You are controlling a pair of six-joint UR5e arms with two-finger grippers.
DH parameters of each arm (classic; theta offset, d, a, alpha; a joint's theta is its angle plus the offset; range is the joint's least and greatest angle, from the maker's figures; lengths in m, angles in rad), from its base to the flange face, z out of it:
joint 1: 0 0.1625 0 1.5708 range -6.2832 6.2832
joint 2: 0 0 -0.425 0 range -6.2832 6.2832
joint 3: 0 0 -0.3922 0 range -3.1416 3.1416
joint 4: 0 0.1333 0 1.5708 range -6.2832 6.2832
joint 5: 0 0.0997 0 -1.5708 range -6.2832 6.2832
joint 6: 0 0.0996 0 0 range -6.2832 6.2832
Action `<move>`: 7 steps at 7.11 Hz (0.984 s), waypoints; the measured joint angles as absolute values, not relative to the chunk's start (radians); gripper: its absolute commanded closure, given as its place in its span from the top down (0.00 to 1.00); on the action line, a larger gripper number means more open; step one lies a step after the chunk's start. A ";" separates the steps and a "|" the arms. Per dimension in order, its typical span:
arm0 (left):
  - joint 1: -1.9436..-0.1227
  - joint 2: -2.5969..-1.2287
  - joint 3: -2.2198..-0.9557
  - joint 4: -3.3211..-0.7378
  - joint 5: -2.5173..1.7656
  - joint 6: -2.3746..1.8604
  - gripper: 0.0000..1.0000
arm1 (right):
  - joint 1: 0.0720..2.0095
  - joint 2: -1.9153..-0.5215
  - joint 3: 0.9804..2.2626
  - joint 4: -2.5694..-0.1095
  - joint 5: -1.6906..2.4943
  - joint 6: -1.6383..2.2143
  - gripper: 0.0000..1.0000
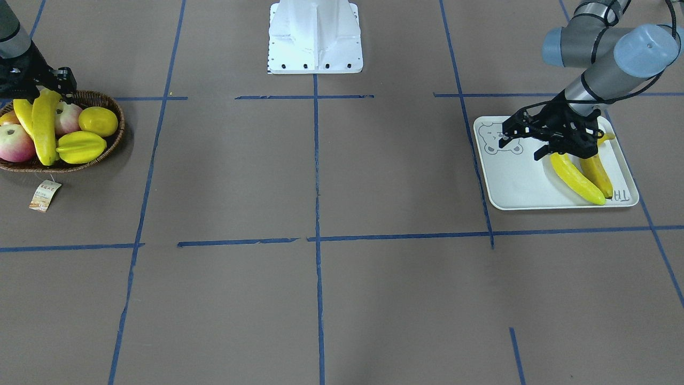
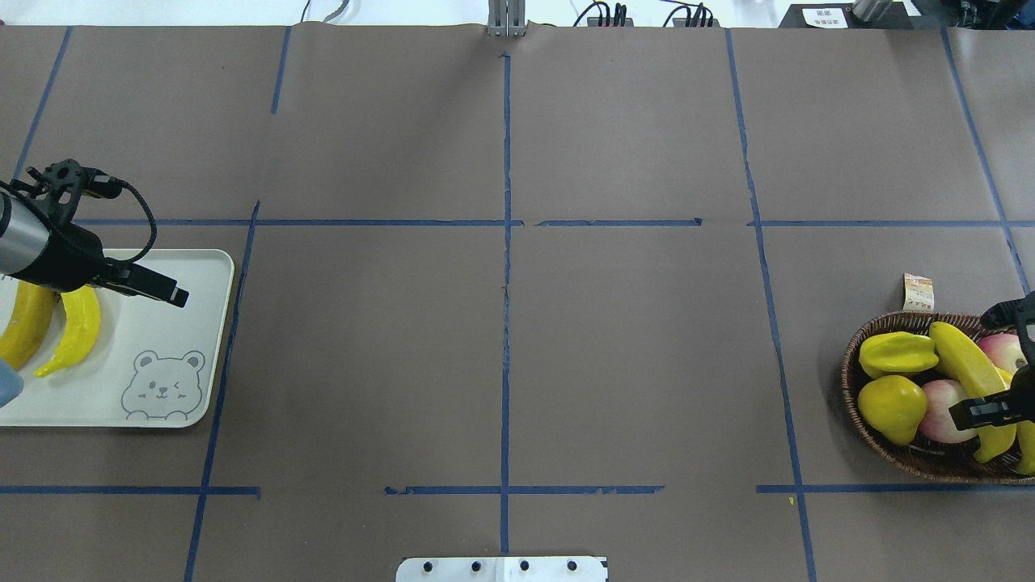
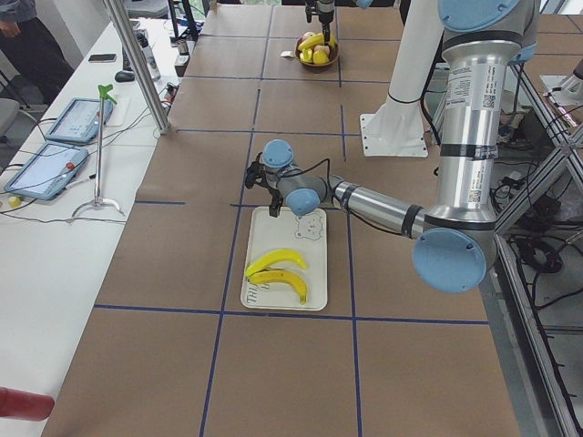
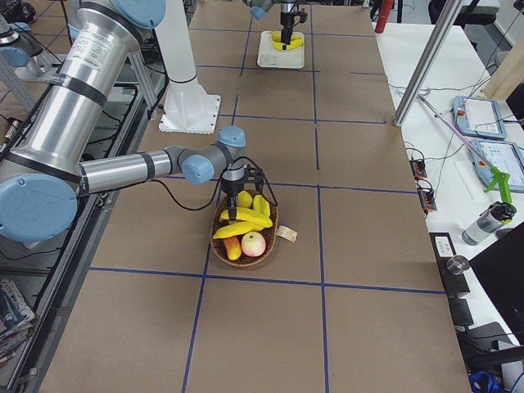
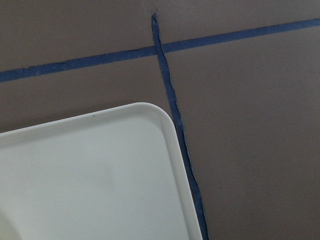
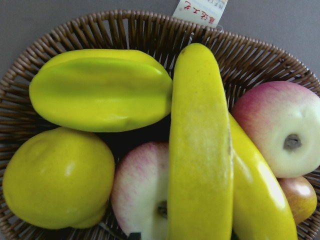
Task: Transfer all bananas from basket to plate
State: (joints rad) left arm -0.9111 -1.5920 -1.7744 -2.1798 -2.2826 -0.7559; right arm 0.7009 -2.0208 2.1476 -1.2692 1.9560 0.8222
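Observation:
Two bananas (image 1: 574, 179) (image 1: 597, 174) lie side by side on the white bear-face plate (image 1: 513, 182), one of them darker. My left gripper (image 1: 519, 148) hangs open just above the plate beside them, holding nothing. The left wrist view has only the plate's corner (image 5: 100, 170) and table. Two more bananas (image 2: 966, 372) (image 2: 1025, 444) rest in the brown wicker basket (image 2: 857, 404). My right gripper (image 2: 993, 364) is open, low over the basket, its fingers on either side of the top banana (image 6: 200, 150). The other banana (image 6: 260, 200) lies beneath it.
The basket also holds a yellow starfruit (image 1: 80, 147), a round lemon-like fruit (image 1: 98, 121) and pink apples (image 1: 16, 143). A paper tag (image 1: 45, 195) hangs outside it. The robot's white base (image 1: 315, 37) stands mid-table; blue tape lines cross the brown surface.

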 measured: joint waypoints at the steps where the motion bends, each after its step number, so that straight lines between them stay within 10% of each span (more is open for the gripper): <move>1: -0.909 -1.591 -1.774 -2.180 -2.283 -0.756 1.00 | 0.700 -2.019 2.148 -1.272 1.955 0.822 0.11; 7: -0.906 -1.606 -1.773 -2.178 -2.285 -0.758 1.00 | 0.831 -1.973 2.260 -1.337 2.046 0.821 0.04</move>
